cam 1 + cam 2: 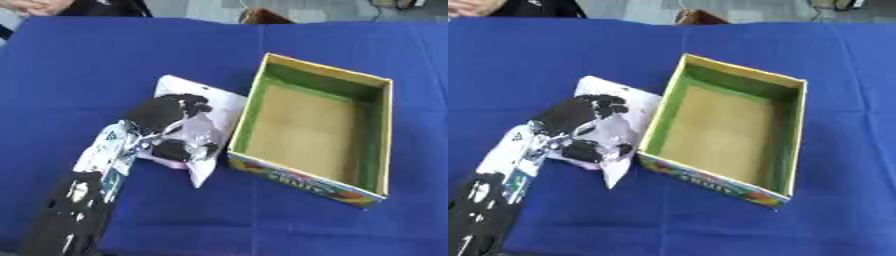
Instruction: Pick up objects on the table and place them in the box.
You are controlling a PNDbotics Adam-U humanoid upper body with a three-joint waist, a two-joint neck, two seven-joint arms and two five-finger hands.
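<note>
A white and lilac flat packet (pixel 220 109) lies on the blue tablecloth (pixel 105 60), right beside the left wall of the box (pixel 297 178). The box is an open cardboard carton with green inner walls, a tan floor and a colourful printed front; nothing shows inside it. My left hand (pixel 168 113) comes in from the lower left and lies over the packet. Its fingers are stretched across the top and its thumb (pixel 179 150) is pressed in at the packet's lower part. The middle of the packet is hidden under the hand. My right hand shows in neither view.
A brown object (pixel 262 17) pokes up at the table's far edge. Blue cloth stretches on every side of the box and the packet.
</note>
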